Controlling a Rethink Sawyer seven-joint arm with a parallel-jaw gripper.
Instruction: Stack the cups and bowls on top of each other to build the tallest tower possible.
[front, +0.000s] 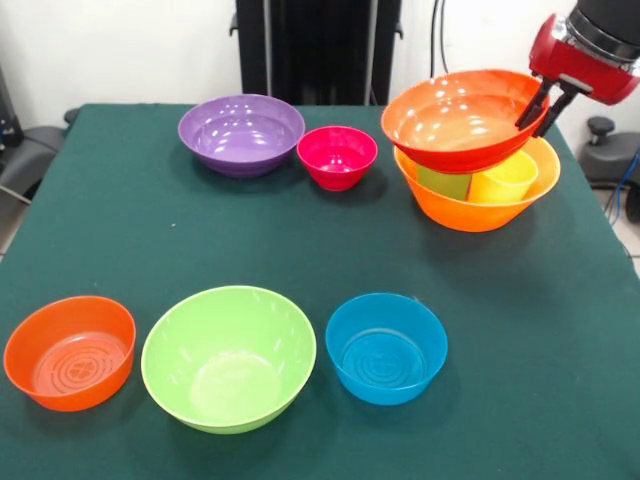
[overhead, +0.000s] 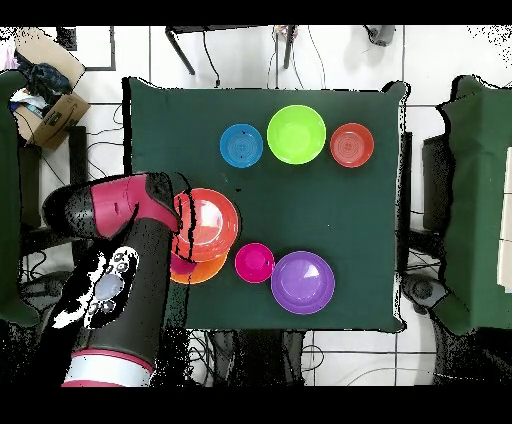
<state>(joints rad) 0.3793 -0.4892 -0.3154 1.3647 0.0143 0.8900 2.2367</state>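
My gripper (front: 537, 118) is at the far right, shut on the rim of the wide red-orange bowl (front: 455, 118), one finger inside and one outside. It holds the bowl tilted over the big orange bowl (front: 480, 212), which contains the green cup (front: 445, 182) and the yellow cup (front: 505, 178). I cannot tell whether the held bowl touches the cups. The purple cup is partly in view in the big orange bowl. The purple bowl (front: 241, 133) and the small pink bowl (front: 337, 156) stand at the far middle. The small orange bowl (front: 70, 351), the big lime green bowl (front: 229, 356) and the small blue bowl (front: 386, 347) stand in a near row.
The green table (front: 300, 240) ends just right of the big orange bowl. In the overhead view my arm (overhead: 130, 215) covers the table's left edge beside the red-orange bowl (overhead: 212, 220). A cardboard box (overhead: 50, 115) lies on the floor at the left.
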